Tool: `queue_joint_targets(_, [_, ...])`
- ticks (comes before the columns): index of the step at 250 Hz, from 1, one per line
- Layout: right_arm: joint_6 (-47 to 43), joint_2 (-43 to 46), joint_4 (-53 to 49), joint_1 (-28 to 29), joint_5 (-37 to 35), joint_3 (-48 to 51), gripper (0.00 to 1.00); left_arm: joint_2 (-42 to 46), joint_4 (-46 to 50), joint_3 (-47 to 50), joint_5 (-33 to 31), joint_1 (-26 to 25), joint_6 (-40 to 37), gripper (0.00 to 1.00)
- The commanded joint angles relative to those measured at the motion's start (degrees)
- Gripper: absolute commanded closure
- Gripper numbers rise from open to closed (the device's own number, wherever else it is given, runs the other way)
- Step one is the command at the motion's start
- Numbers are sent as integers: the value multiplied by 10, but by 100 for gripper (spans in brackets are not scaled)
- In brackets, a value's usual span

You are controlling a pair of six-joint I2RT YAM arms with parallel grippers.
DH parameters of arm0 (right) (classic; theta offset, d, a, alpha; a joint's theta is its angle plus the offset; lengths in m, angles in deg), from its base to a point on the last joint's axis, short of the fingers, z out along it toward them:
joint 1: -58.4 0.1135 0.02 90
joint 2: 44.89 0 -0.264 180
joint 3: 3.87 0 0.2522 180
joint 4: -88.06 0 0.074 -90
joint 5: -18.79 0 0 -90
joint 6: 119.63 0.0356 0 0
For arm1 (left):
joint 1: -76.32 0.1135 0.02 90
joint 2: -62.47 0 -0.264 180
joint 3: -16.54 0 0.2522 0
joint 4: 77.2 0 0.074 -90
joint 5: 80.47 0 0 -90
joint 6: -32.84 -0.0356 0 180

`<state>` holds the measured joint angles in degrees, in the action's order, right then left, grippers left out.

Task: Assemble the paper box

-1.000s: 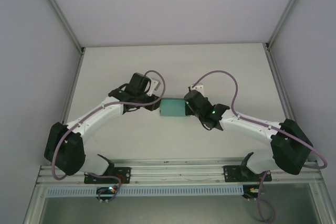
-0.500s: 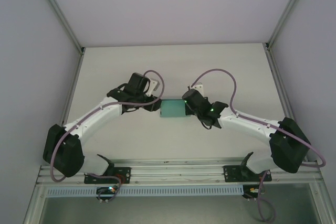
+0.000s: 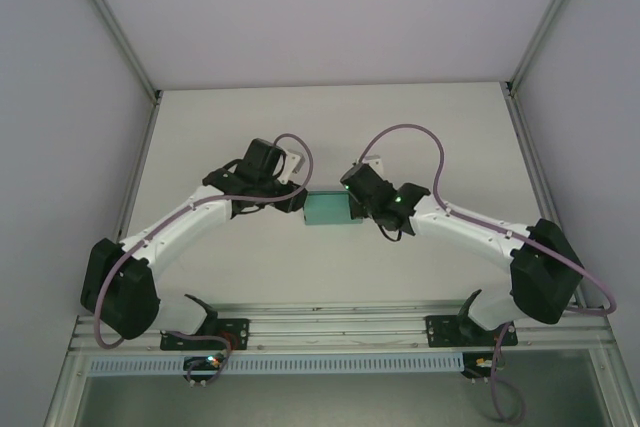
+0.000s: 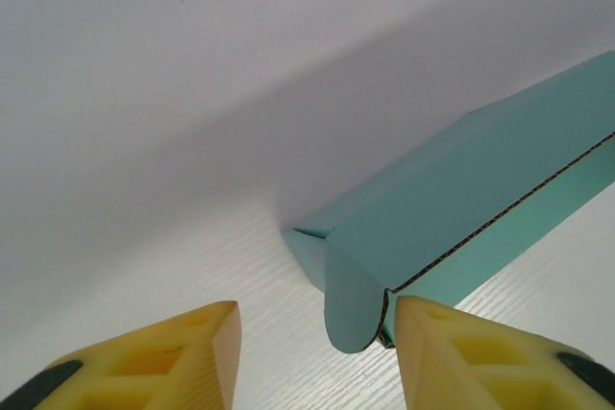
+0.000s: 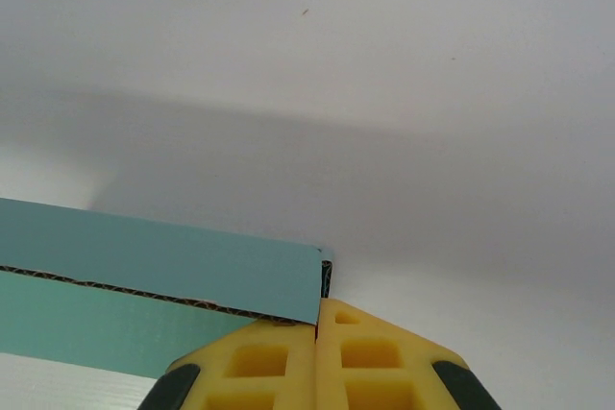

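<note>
While the left arm (image 3: 190, 222) has barely moved above the white bench (image 3: 400, 127), the right arm (image 3: 470, 232) has swung inward over the last second. The teal box (image 3: 328, 210), held up above mid-bench between the two wrists, has slid slightly leftward with it. That looks like a push to seat the box against the left side, so the folding seems well along but unfinished. The left end effector (image 4: 315, 319) stands open, gripping nothing, its fingers straddling the box's near corner. The right end effector (image 5: 318, 319) is closed, its tips against the box's end; whether card is pinched there I cannot tell. A rounded flap (image 4: 354, 295) hangs untucked beside one left finger.
</note>
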<state>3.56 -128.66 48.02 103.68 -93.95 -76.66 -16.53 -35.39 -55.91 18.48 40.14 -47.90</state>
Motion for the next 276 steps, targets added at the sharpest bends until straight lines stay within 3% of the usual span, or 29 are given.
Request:
queue_joint_targets(1, [10, -23, -78, 3, 25, -17, 100, -7, 5, -15, 13, -2, 0, 59])
queue_joint_targets(69, [12, -42, -97, -3, 31, -43, 100, -37, 7, -36, 19, -5, 5, 72])
queue_joint_targets(108, [8, -42, -96, -3, 32, -45, 100, -41, 18, -48, 7, -9, 23, 95])
queue_joint_targets(182, [34, -37, -51, 8, 0, -4, 100, -87, 84, -99, 36, -13, 139, 100])
queue_joint_targets(228, [37, -55, -79, 28, -41, -17, 100, -107, 159, -147, 67, 5, 147, 100])
queue_joint_targets(276, [35, -55, -61, 41, -57, -7, 100, -117, 173, -157, 145, 29, 171, 100])
